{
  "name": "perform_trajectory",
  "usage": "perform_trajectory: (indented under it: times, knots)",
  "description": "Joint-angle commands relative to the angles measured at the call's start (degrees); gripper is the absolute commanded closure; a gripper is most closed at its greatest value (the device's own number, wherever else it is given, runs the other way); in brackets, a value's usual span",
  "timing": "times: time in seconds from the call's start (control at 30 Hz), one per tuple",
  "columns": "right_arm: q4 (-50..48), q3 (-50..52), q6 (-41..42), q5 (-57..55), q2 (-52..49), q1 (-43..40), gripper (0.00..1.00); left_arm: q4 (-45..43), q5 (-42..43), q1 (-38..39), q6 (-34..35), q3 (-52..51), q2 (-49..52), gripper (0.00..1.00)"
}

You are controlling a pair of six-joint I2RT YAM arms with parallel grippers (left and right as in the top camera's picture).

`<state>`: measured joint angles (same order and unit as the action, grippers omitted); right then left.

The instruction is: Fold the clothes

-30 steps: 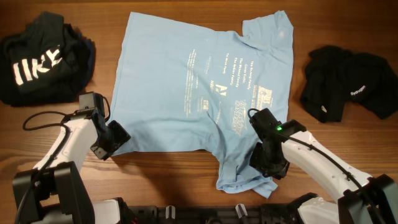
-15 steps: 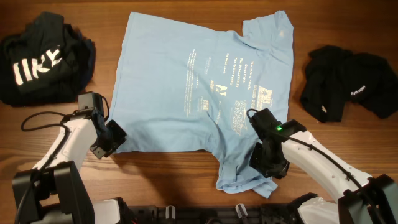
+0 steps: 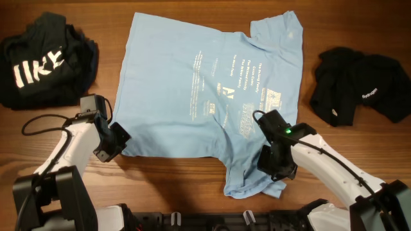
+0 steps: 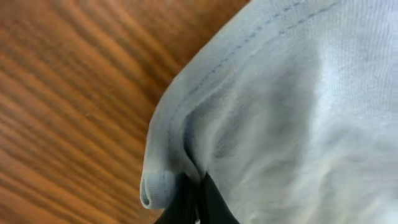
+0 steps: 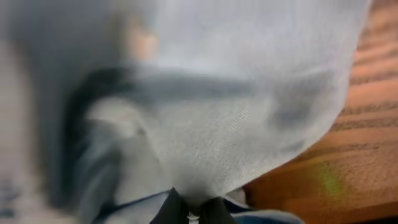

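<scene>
A light blue T-shirt (image 3: 192, 83) with white print lies spread flat in the middle of the wooden table (image 3: 173, 170). Its near right part is bunched into a rumpled fold by the front edge. My left gripper (image 3: 121, 137) sits at the shirt's near left hem corner. In the left wrist view the black jaws (image 4: 198, 193) are shut on that stitched hem (image 4: 186, 106). My right gripper (image 3: 273, 172) stands over the bunched near right part. In the right wrist view it (image 5: 193, 210) is shut on a pinch of the blue cloth (image 5: 249, 106).
A heap of black clothes with white lettering (image 3: 45, 61) lies at the far left. Another black garment (image 3: 359, 86) lies at the right. The table's front edge runs just behind both arms' bases.
Both grippers have closed on the shirt: the left on the hem corner, the right on the bunched cloth. The right gripper has shifted slightly up the table.
</scene>
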<state>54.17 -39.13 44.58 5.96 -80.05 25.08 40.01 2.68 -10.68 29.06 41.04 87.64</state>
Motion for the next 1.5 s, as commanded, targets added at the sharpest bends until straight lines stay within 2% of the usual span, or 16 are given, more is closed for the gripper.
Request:
perform_trajectory:
  times: [0.0, 0.3, 0.57, 0.77, 1.23, 1.47]
  knots:
    - [1.0, -8.2, -6.5, -0.9, -0.2, -1.1, 0.96, 0.8, 1.8, 0.0, -0.3, 4.7, 0.2, 0.96]
    - [8.3, -19.1, -13.1, -6.3, -0.2, -7.4, 0.96, 3.0, 1.3, 0.0, -3.4, 14.0, -3.9, 0.96]
    - [10.6, -19.6, -16.6, -6.4, -0.2, -18.9, 0.96, 4.6, -3.3, -0.1, -5.1, 18.3, -6.5, 0.96]
    - [11.2, -19.6, -20.6, -6.0, -0.2, -24.9, 0.96, 4.4, -3.4, -0.1, -6.2, 20.5, -7.7, 0.96]
    - [12.5, -19.7, -20.7, -5.5, 1.9, -25.9, 0.96, 5.0, -2.4, 3.1, -6.4, 27.9, -9.0, 0.96]
    - [15.8, -20.5, -21.1, -3.0, 9.3, -25.9, 0.96, 13.7, -3.3, 4.6, -6.3, 27.9, -12.1, 0.96]
